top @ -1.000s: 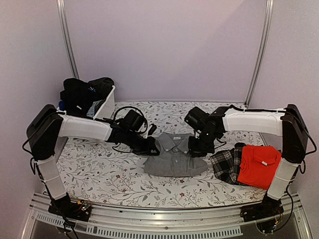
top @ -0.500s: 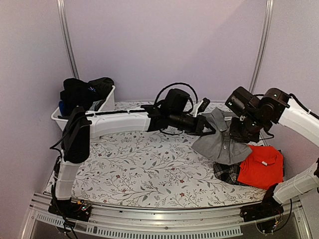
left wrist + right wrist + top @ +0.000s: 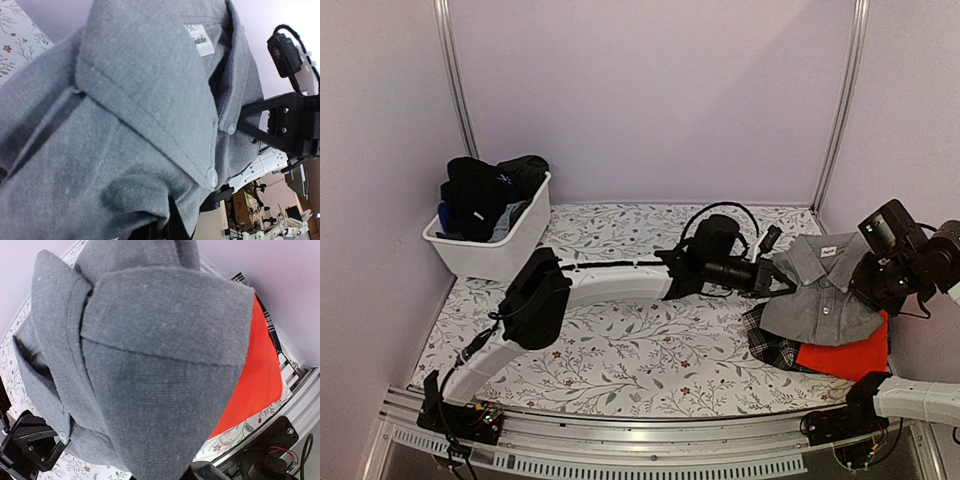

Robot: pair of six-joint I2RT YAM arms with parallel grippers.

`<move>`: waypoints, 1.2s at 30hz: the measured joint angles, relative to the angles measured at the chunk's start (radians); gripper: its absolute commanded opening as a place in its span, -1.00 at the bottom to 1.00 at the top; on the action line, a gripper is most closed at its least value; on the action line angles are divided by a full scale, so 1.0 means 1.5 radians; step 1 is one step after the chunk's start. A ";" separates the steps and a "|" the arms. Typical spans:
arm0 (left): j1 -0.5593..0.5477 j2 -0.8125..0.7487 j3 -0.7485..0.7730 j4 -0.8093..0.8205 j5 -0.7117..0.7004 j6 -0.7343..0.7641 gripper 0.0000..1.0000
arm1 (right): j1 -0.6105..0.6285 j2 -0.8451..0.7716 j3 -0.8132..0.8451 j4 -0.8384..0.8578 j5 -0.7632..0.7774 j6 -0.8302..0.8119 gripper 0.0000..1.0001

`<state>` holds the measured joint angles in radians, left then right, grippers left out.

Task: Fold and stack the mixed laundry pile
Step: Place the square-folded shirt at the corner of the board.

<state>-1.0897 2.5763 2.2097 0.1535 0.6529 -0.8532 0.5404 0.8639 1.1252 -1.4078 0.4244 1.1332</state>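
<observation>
Two claws hold one garment between them. The grey shirt (image 3: 818, 295) hangs clear of the tabletop (image 3: 620, 350), right over the red shirt (image 3: 842, 360), and hides its back half in the overhead view. Whether the grey cloth brushes the red shirt underneath, I cannot tell.

The left claw (image 3: 783, 282), at the end of an arm stretched far across, is pinched tight on the grey shirt's edge, above the red shirt's left side. The right claw (image 3: 867, 288) is pinched tight on the opposite edge, above the red shirt's right half.

The grey shirt is folded into a compact bundle with its collar toward the back wall. A white neck label (image 3: 828, 250) shows inside the collar. From the left wrist, collar and label fill the picture and the claw's own fingers show at the bottom edge, pinching the cloth. From the right wrist, folded grey layers cover nearly everything, with the red shirt visible below them.

The red shirt lies flat on the tabletop. The plaid cloth (image 3: 770, 340) is partly tucked under it and sticks out on its left side. Well away to the left of the red shirt and farther back stands the white tub (image 3: 515, 240), heaped with dark garments (image 3: 485, 185).
</observation>
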 measured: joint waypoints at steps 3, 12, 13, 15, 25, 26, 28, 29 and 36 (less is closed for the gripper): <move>-0.001 0.035 0.017 0.037 0.006 -0.031 -1.00 | -0.021 0.006 -0.009 0.001 0.008 -0.016 -1.00; -0.021 0.117 0.056 0.104 0.006 -0.108 -1.00 | -0.052 0.040 -0.090 0.005 0.019 -0.036 -1.00; -0.023 0.126 0.056 0.113 0.005 -0.118 -1.00 | -0.058 0.042 -0.097 0.005 0.020 -0.038 -1.00; -0.027 0.143 0.057 0.132 0.003 -0.138 -0.75 | -0.069 0.045 -0.104 0.005 0.024 -0.042 -1.00; -0.017 0.140 0.012 0.145 0.004 -0.171 0.99 | -0.132 0.125 -0.104 0.010 0.064 -0.098 -0.66; -0.013 0.124 -0.017 0.150 0.006 -0.170 0.99 | -0.132 0.136 -0.105 0.012 0.065 -0.102 -0.32; -0.002 0.080 -0.092 0.156 0.007 -0.170 0.99 | -0.134 0.153 -0.105 0.014 0.069 -0.109 0.06; 0.006 0.054 -0.135 0.160 0.007 -0.167 0.99 | -0.134 0.159 -0.105 0.014 0.073 -0.112 0.09; 0.071 -0.144 -0.375 0.182 -0.020 -0.118 0.99 | -0.156 0.132 -0.100 0.016 0.083 -0.116 0.59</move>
<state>-0.9825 2.3600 1.6466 0.4267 0.6228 -1.0298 0.3061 1.0618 0.9752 -1.3846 0.5495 0.9585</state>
